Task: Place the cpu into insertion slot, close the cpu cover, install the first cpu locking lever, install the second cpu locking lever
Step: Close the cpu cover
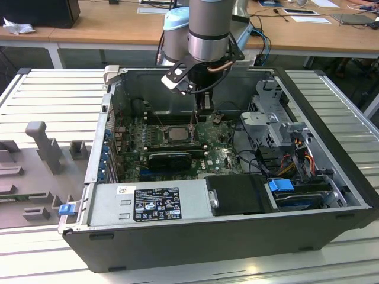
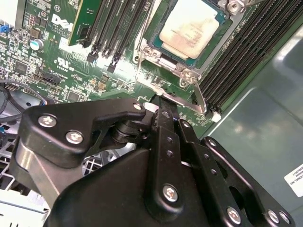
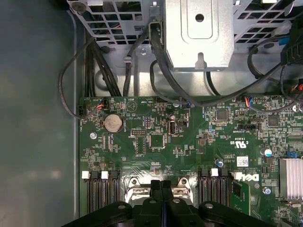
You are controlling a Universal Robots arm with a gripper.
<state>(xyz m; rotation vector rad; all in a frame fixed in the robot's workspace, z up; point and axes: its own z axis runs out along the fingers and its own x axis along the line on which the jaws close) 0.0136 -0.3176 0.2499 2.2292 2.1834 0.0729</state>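
- The exterior view was taken from well above the open computer case (image 1: 237,236) and angled down across the power supply (image 1: 148,204). It was set far enough back that the whole case, the arm (image 1: 208,29) and the slatted worktop (image 1: 53,89) were taken in.
- The second wrist view was set close behind the jaws and tilted along them toward the cpu (image 2: 189,28) and the green circuit board (image 2: 47,52).
- The first wrist view was pointed almost straight down at that board from close by, past the jaws toward the drive cage (image 3: 199,28).
- The board near the cpu was shared by all three views.
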